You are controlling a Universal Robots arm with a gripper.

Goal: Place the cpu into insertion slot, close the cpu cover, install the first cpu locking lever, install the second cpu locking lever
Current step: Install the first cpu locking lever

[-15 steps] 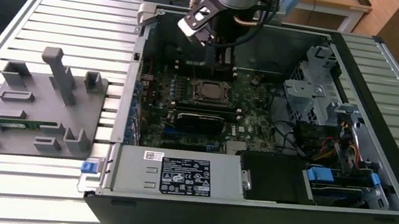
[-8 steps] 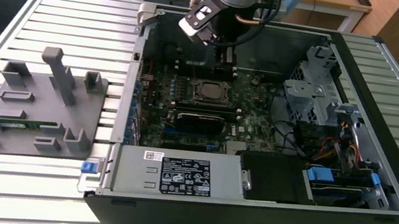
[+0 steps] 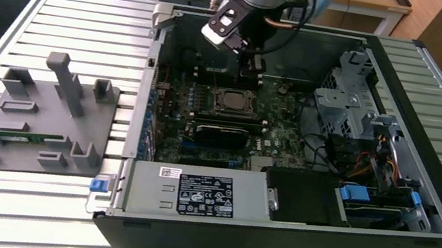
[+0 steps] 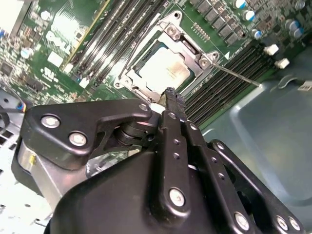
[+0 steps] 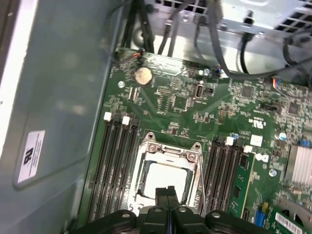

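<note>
One cpu [image 5: 168, 176] under cover [image 5: 168, 155], empty gripper shut nearby

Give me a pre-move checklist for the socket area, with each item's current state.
1. cpu seated in the insertion slot: ok.
2. cpu cover down flat over the cpu: ok.
3. Locking lever latched: not ok; its rod juts out across the memory slots.
4. Other lever latched: cannot tell.
5. gripper fingers together, holding nothing: ok.
</note>
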